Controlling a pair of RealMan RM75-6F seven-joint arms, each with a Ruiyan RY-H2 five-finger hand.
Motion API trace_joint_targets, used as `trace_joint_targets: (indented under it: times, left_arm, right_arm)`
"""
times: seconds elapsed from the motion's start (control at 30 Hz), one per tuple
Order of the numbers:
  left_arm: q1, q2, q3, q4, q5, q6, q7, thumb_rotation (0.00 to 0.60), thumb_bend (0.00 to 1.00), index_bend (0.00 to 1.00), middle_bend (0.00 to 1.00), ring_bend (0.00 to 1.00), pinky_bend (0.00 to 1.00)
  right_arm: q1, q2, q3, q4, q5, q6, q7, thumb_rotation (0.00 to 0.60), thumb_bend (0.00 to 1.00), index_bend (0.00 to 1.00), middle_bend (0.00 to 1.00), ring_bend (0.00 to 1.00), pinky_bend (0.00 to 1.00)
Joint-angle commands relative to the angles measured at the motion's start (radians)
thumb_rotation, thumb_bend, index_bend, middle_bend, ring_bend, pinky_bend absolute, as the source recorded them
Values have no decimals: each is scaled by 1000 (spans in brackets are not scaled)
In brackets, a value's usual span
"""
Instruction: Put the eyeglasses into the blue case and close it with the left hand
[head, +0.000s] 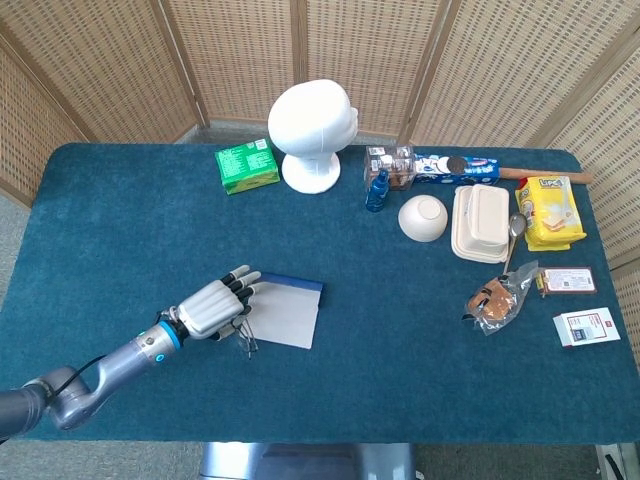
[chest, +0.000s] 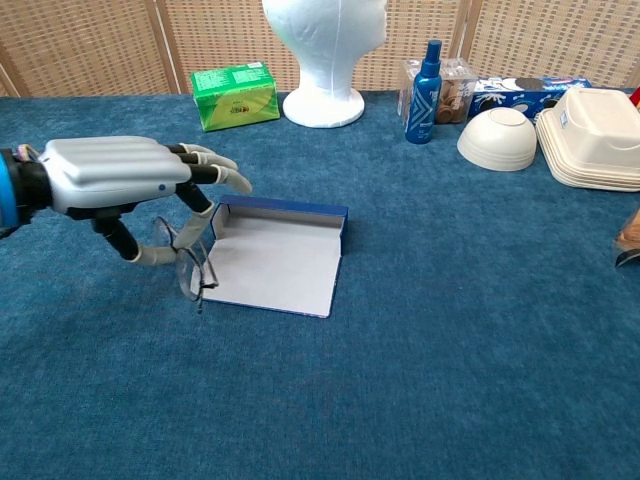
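The blue case (head: 284, 311) (chest: 275, 262) lies open on the teal table, its pale inside facing up and its blue back wall on the far side. My left hand (head: 210, 309) (chest: 125, 185) hovers at the case's left edge, palm down. It pinches the thin-framed eyeglasses (chest: 189, 266) (head: 244, 341) between thumb and a finger; they hang below the hand, over the case's left front corner, and I cannot tell whether they touch it. My right hand is in neither view.
A white mannequin head (head: 311, 132), a green box (head: 246, 165), a blue bottle (head: 377, 190), a white bowl (head: 423, 218), a clamshell container (head: 480, 224) and snack packets (head: 549, 212) stand along the far and right side of the table.
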Motion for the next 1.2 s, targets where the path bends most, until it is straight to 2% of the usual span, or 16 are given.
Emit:
trace_joint_targets:
  times: [0.03,0.2,0.53,0.83,1.2]
  left_arm:
    - [-21,-37,-46,-18,-75,-56,28,600,353,608,98,0,0]
    - [-43,-75,-77,-21,-139,-106,62,600,352,607,96,0,0]
    - [-72,-152,-133,3,-259,-138,163,600,347,602,91,0,0]
    - [-83,-204,-154,34,-357,-132,256,600,344,593,88,0,0]
    - [-92,-231,-159,65,-409,-133,281,600,339,563,76,0,0]
  right_arm:
    - [-8,-1,2,17,12,2,21,540,185,0,101,0,172]
    - [-13,-6,4,39,22,-3,49,538,184,0,100,0,173]
    - [-23,-11,9,79,44,-14,98,538,185,0,101,0,173]
    - [-29,-19,14,110,53,-21,128,537,185,0,100,0,173]
    - [-34,-21,15,119,53,-25,138,537,185,0,100,0,173]
